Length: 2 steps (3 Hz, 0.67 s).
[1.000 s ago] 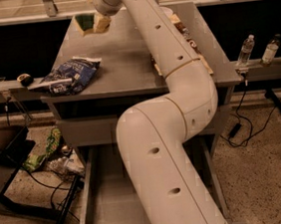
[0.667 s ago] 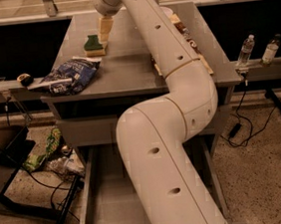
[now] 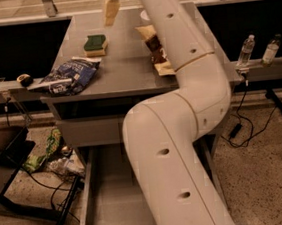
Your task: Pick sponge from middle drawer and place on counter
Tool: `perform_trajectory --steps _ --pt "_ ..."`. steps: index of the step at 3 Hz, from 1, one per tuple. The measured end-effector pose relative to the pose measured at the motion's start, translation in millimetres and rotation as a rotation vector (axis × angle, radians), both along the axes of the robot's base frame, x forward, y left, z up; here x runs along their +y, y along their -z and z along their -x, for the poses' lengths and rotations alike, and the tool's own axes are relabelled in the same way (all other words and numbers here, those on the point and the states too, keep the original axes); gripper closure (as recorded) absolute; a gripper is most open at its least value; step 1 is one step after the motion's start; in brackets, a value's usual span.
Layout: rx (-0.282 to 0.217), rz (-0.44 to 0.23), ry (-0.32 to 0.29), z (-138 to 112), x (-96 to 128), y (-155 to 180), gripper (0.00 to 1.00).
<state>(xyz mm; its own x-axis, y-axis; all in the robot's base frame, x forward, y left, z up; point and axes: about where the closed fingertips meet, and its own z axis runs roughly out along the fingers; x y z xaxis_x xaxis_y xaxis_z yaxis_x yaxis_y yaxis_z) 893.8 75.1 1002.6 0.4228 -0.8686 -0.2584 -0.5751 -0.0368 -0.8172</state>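
The sponge, green face up on a pale yellow body, lies flat on the counter towards its back left. My gripper hangs above the counter, just up and right of the sponge and clear of it, open and empty. My white arm runs down the middle of the view. The middle drawer is pulled out at the bottom; the part of its grey floor that shows is bare, and the arm hides its right side.
A blue snack bag lies on the counter's front left corner. Brown and yellow snack bags lie by the arm. Two bottles stand on the right rail. Bags and cables litter the floor at the left.
The gripper carried the sponge down onto the counter, let it go and rose away. The sponge now lies free on the counter.
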Motion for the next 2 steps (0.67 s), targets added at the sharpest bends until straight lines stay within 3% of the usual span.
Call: perform_trajectory --steps 1,2 --pt "-0.056 0.008 0.141 21.9 -58.0 -70.7 0.00" --pt "-0.019 0.052 0.331 48.9 -113.0 -87.4 0.00"
